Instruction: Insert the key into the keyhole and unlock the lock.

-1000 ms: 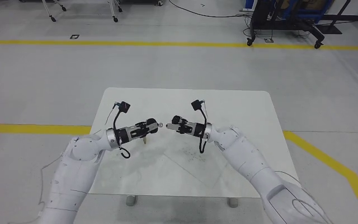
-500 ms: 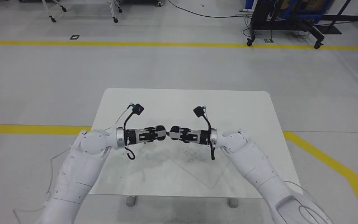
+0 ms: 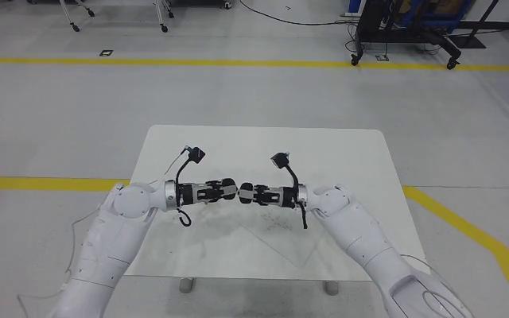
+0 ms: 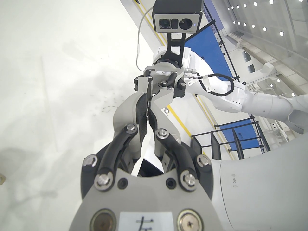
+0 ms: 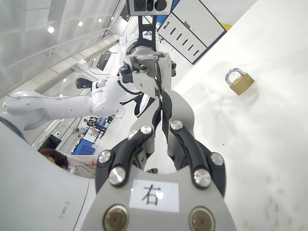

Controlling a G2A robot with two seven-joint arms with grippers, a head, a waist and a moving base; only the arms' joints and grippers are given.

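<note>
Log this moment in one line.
left claw: shut | right claw: shut | claws: tip to tip above table | padlock: lying on table, untouched

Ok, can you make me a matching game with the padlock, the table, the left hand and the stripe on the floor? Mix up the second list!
Things:
1 padlock
2 table
3 left hand
4 floor stripe

Matches:
A yellow
B pinched shut
C lying on the table
D white

Pairs: 1-C, 2-D, 3-B, 4-A.
</note>
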